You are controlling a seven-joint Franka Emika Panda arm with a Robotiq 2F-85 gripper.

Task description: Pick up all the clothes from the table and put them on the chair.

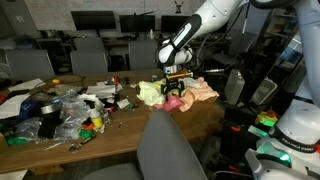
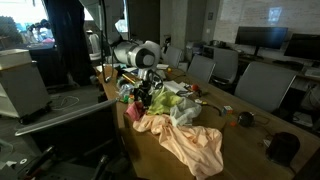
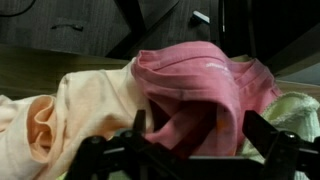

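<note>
The clothes lie heaped at one end of the brown table (image 1: 120,128): a pink garment (image 3: 190,75), a peach-orange one (image 3: 80,100) and a pale yellow-green one (image 3: 300,112). In an exterior view the peach garment (image 2: 190,145) spreads towards the table's end. My gripper (image 3: 200,128) is open and low over the heap, its two dark fingers (image 3: 262,132) either side of a fold of the pink garment (image 1: 178,100). Nothing is lifted. The grey chair (image 1: 170,150) stands at the table's near side, just in front of the heap.
Clear plastic bags and small colourful odds and ends (image 1: 70,110) cover the table's other half. Darker office chairs (image 1: 90,55) line the far side, with dark desks and monitors (image 1: 110,20) behind. A robot base with green lights (image 1: 285,135) stands beside the table end.
</note>
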